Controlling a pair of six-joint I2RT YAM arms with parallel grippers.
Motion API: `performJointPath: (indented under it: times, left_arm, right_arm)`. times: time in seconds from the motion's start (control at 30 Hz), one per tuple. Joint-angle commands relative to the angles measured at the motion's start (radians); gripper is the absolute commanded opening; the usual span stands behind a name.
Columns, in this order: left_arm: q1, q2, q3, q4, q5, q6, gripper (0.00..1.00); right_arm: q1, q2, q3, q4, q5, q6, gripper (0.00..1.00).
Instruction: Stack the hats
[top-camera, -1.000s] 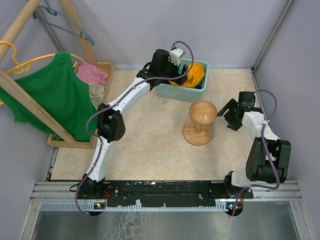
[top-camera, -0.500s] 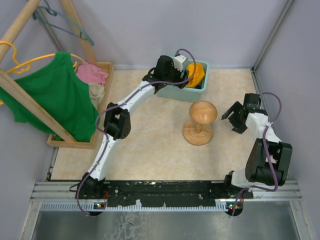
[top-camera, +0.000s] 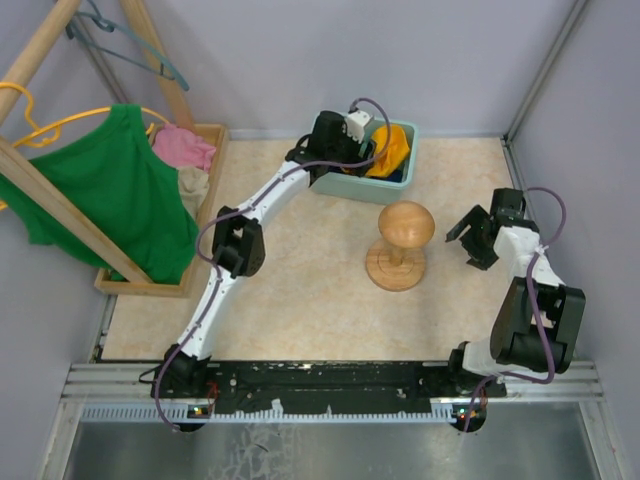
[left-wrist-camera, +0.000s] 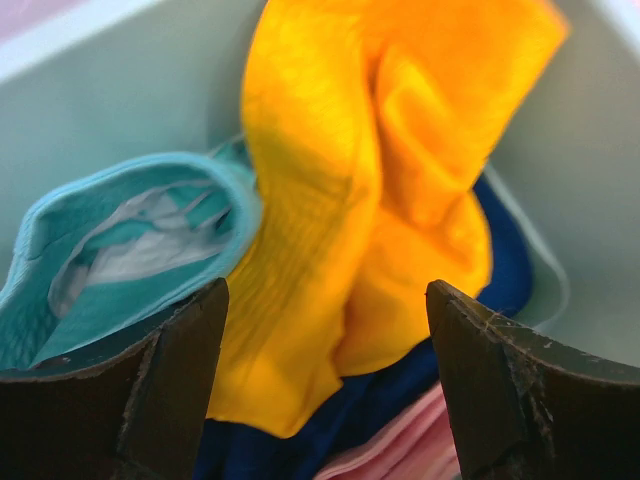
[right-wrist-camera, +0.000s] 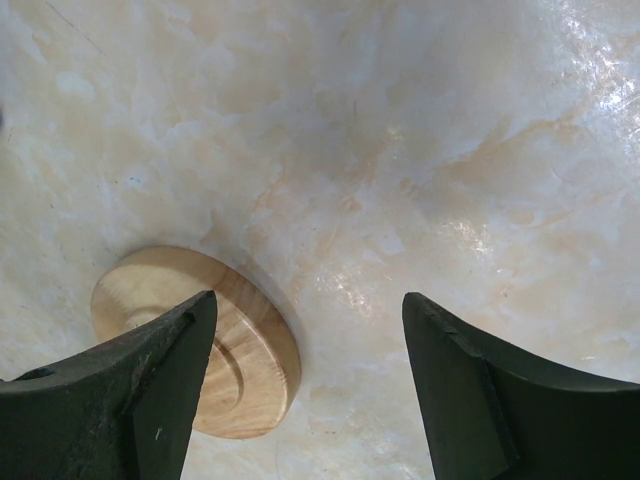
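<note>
The hats lie in a teal bin (top-camera: 335, 184) at the back. The orange-yellow hat (top-camera: 390, 148) is on top; in the left wrist view it (left-wrist-camera: 340, 200) fills the middle, with the teal hat (left-wrist-camera: 120, 240) to its left, the navy hat (left-wrist-camera: 400, 395) beneath and the pink hat (left-wrist-camera: 400, 450) at the bottom. My left gripper (top-camera: 362, 150) is open over the bin, its jaws either side of the orange-yellow hat (left-wrist-camera: 325, 330), not closed on it. My right gripper (top-camera: 468, 238) is open and empty, right of the wooden hat stand (top-camera: 404, 228), above the bare table.
A wooden rack at the left carries a green tank top (top-camera: 110, 190) on a yellow hanger. A wooden tray (top-camera: 215, 140) beneath holds a shapeless pink cloth (top-camera: 183, 147) and a beige cloth. Walls close in at the back and right.
My left gripper has moved down into the bin over the hats. My right gripper has drifted slightly right and toward me, away from the stand.
</note>
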Motion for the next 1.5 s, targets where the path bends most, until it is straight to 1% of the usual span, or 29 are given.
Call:
performJointPath:
  times: [0.0,0.1,0.17,0.27,0.4,0.43,0.47,0.5,0.63,0.7,0.73,0.77,0.9,1.03,1.23,1.37,1.47]
  left_arm:
    - [0.036,-0.033,-0.041,-0.158,-0.048,0.051,0.86]
    - [0.053,-0.053,-0.033,-0.207,-0.066,0.064,0.87]
    - [0.058,-0.066,-0.041,-0.193,-0.052,0.063,0.87]
    - [0.059,-0.045,-0.023,-0.177,-0.031,0.054,0.89]
    - [0.058,-0.013,-0.015,-0.164,0.026,0.032,0.9]
    - [0.057,-0.004,-0.018,-0.159,0.049,0.027,0.89]
    - [0.055,0.002,-0.021,-0.153,0.074,0.025,0.86]
    - [0.051,0.005,-0.021,-0.146,0.096,0.023,0.81]
    - [0.038,-0.013,-0.025,-0.103,0.17,-0.008,0.33]
    - [0.038,-0.048,-0.038,-0.074,0.192,-0.025,0.13]
    - [0.039,-0.068,-0.041,-0.066,0.185,-0.032,0.03]
    - [0.044,-0.092,-0.04,-0.06,0.183,-0.041,0.0]
    - [0.09,-0.207,-0.046,-0.006,0.2,-0.142,0.0]
    - [0.143,-0.303,-0.046,0.07,0.272,-0.257,0.0]
    - [0.201,-0.349,-0.013,0.116,0.426,-0.477,0.0]
    - [0.221,-0.37,-0.032,0.186,0.557,-0.673,0.0]
    - [0.223,-0.392,-0.054,0.312,0.639,-0.848,0.0]
  right_arm:
    - [-0.006,-0.028,0.016,0.012,-0.011,-0.014,0.75]
    - [-0.006,-0.02,0.029,0.012,-0.019,-0.01,0.75]
    - [-0.006,-0.017,0.034,0.017,-0.02,-0.008,0.75]
    - [-0.006,-0.011,0.038,0.014,-0.026,-0.009,0.75]
    - [-0.006,-0.017,0.033,0.012,-0.025,-0.011,0.75]
    - [-0.006,-0.019,0.029,0.012,-0.026,-0.012,0.75]
    - [-0.006,-0.02,0.025,0.01,-0.026,-0.011,0.75]
    - [-0.006,-0.023,0.023,0.01,-0.028,-0.011,0.75]
    - [-0.006,-0.029,0.013,0.015,-0.03,-0.005,0.75]
    - [-0.006,-0.03,0.03,0.009,-0.034,-0.006,0.75]
    - [-0.006,-0.03,0.044,0.003,-0.036,-0.009,0.75]
    - [-0.006,-0.031,0.059,-0.005,-0.039,-0.01,0.75]
    - [-0.006,-0.046,0.135,-0.045,-0.026,-0.018,0.75]
    - [-0.005,-0.059,0.176,-0.064,-0.03,-0.009,0.75]
    - [-0.002,-0.096,0.236,-0.069,-0.059,0.015,0.74]
    - [-0.001,-0.108,0.337,-0.071,-0.107,0.028,0.74]
    - [0.004,-0.118,0.4,-0.051,-0.179,0.042,0.74]
